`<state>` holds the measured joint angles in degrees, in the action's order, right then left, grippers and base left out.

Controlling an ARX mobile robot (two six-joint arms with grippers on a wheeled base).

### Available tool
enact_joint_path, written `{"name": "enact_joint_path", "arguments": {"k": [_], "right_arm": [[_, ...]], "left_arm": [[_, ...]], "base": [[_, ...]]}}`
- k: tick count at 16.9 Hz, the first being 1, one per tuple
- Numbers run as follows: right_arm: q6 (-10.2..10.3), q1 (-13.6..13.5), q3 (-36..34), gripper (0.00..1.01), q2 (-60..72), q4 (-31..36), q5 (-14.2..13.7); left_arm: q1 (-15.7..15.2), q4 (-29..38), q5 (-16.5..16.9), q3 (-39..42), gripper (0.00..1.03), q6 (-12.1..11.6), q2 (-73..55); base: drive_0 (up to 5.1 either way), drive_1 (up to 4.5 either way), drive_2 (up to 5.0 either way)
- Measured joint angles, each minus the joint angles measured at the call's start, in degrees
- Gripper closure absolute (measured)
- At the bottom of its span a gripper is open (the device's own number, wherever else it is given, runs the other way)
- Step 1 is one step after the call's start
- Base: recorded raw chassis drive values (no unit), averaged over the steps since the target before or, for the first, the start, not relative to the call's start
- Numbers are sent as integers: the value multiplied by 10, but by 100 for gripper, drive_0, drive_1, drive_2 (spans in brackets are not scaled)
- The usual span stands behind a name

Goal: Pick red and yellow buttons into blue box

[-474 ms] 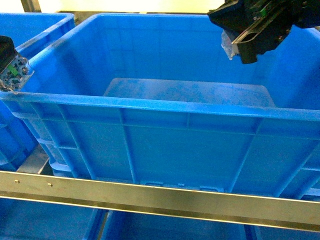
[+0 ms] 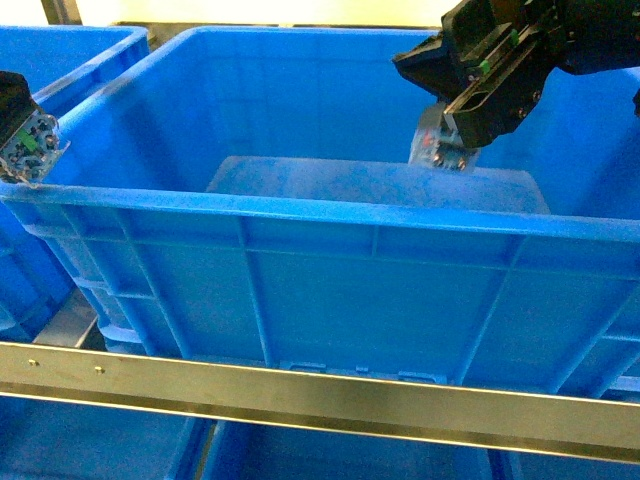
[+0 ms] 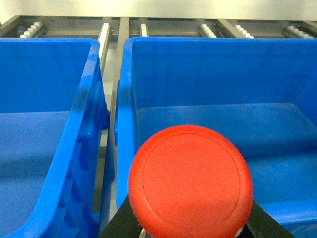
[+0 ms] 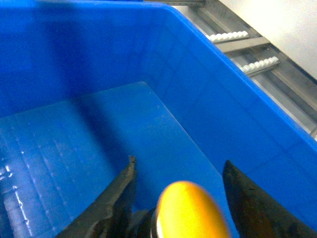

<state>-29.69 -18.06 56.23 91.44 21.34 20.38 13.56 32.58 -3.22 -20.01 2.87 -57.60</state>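
Above the blue box (image 2: 330,230) interior, right gripper (image 2: 470,95) spread wide, yellow button (image 4: 190,210) loose between its jaws, dropping clear, bare floor below, left gripper (image 2: 20,135) at the left rim, clamped on red button (image 3: 190,181), neighbouring crate (image 3: 44,129) alongside

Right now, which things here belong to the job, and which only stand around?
Belong to the job:
- red button, in the left gripper
- yellow button, between the right gripper fingers
- blue box

Only standing around:
- neighbouring blue crate
- roller rails
- metal front bar
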Motion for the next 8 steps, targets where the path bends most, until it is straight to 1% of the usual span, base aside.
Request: {"name": "enact_joint_path", "arguments": {"k": [1, 4, 5, 6, 7, 8], "right_arm": [[0, 0, 1, 43, 0, 1, 0], [-2, 0, 1, 10, 0, 1, 0], [-2, 0, 1, 1, 0, 1, 0], [-3, 0, 1, 4, 0, 1, 0], [-3, 0, 1, 3, 0, 1, 0], [-4, 0, 1, 3, 0, 1, 0]], "left_arm": [[0, 0, 0, 0, 79, 0, 0], [0, 0, 0, 0, 79, 0, 0], [0, 0, 0, 0, 79, 0, 0], [0, 0, 0, 0, 79, 0, 0], [10, -9, -6, -4, 79, -3, 0], [26, -7, -4, -21, 79, -3, -7]], "base": [[0, 0, 0], [0, 0, 0], [0, 0, 0], [0, 0, 0], [0, 0, 0], [0, 0, 0]]}}
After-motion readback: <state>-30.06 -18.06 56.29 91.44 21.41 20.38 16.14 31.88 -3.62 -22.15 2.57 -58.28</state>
